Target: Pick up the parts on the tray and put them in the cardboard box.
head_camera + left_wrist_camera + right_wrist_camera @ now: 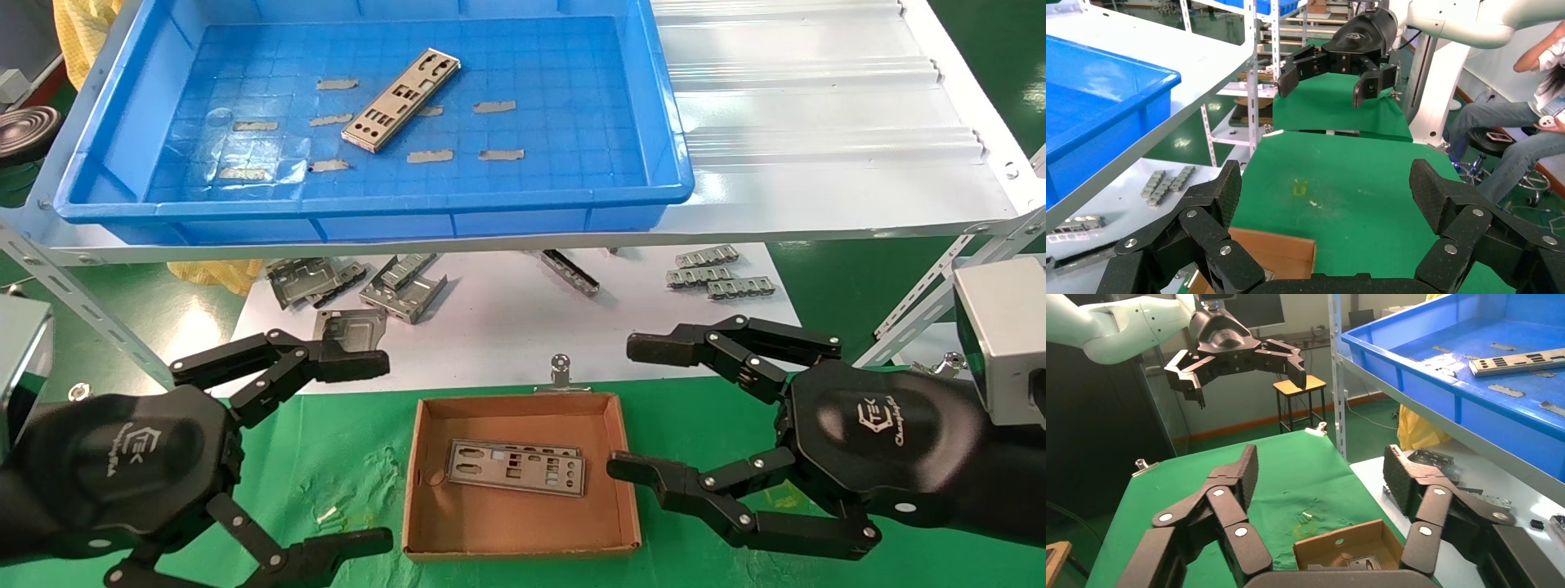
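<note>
One silver plate, a part (400, 100), lies diagonally on the floor of the blue tray (666, 139) on the upper shelf; it shows too in the right wrist view (1520, 361). Flat plates (517, 466) rest inside the brown cardboard box (425, 482) on the green mat. To the left of the box is my left gripper (372, 453), open and empty. My right gripper (633, 408), to the right of the box, is open and empty as well. The box corner (1291, 254) shows between the left gripper's fingers, and the box (1340, 542) sits below the right gripper's fingers.
Small grey tape strips (494, 106) dot the tray floor. Bent grey brackets (404, 286) and other metal pieces (719, 278) lie on the white sheet under the shelf. Slotted shelf legs (73, 302) stand at both sides. A person (1535, 122) sits beyond the table.
</note>
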`<state>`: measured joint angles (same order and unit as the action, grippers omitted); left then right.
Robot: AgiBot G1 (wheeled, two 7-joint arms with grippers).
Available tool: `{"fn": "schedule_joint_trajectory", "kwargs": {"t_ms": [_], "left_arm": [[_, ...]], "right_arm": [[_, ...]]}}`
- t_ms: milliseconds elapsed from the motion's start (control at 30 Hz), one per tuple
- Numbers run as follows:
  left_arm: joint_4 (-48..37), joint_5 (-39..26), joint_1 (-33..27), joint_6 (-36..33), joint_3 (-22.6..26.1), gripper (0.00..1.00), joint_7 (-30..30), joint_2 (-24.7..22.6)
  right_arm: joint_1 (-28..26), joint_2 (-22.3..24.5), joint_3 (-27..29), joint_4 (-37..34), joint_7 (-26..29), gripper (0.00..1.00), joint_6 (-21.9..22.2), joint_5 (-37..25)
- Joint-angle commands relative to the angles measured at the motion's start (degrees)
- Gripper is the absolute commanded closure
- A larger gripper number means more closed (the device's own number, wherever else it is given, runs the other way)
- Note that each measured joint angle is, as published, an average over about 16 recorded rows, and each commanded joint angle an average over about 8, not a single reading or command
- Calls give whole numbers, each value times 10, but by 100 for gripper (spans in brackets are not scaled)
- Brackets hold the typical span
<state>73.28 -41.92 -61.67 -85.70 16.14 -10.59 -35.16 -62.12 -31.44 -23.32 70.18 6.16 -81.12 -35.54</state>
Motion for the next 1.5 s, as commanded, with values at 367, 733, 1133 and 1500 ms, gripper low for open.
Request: {"fn": "schedule_joint_trajectory", "kwargs": {"t_ms": [367,733,1133,1500], "left_arm": [[0,0,0,0,0,0,0,0],[0,0,0,0,0,0,0,0],[0,0,0,0,0,0,0,0],[0,0,0,0,0,0,0,0]], "right_arm": [[0,0,0,0,0,0,0,0],[0,0,0,0,0,0,0,0],[0,0,0,0,0,0,0,0],[0,0,0,0,0,0,0,0]]}}
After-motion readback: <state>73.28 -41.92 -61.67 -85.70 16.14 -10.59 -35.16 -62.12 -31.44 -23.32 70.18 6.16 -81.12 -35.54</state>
